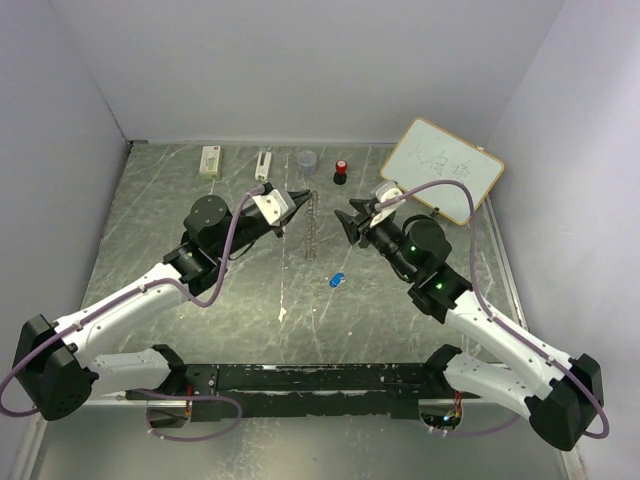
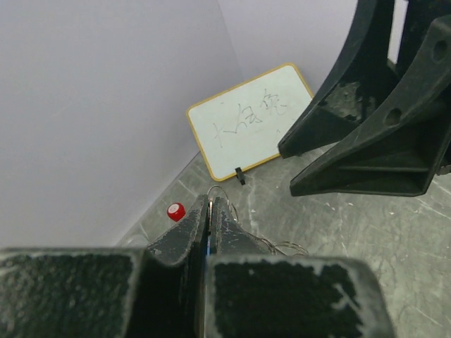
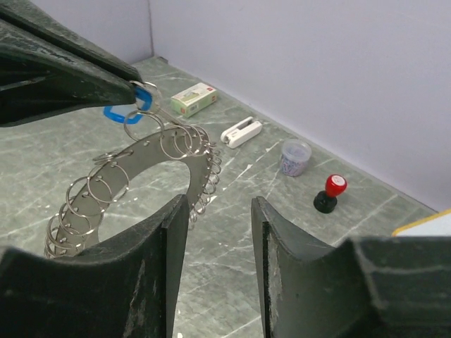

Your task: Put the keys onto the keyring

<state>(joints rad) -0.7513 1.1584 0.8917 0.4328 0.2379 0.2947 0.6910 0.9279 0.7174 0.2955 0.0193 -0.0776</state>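
- The left hand (image 1: 298, 199) is raised over the middle of the grey-green marbled table (image 1: 300, 325). Its fingers are pressed together on a small blue-headed key (image 3: 116, 111), and a wire loop sits right at that pinch.
- The round grey metal keyring (image 3: 138, 152), fringed with many wire loops, hangs clear of the table just right of that hand. Its top edge meets the pinched key, so it seems to be carried from there.
- A second small blue key (image 1: 336, 279) lies loose on the table, nearer than the ring.
- The right hand (image 3: 220, 205) is spread and grips nothing, close by the ring's lower part.
- The step in hand looks like threading the pinched key onto a loop; I cannot tell whether it is fully on.
- The next move likely calls for the right hand to steady the ring, and the loose key waits after that.
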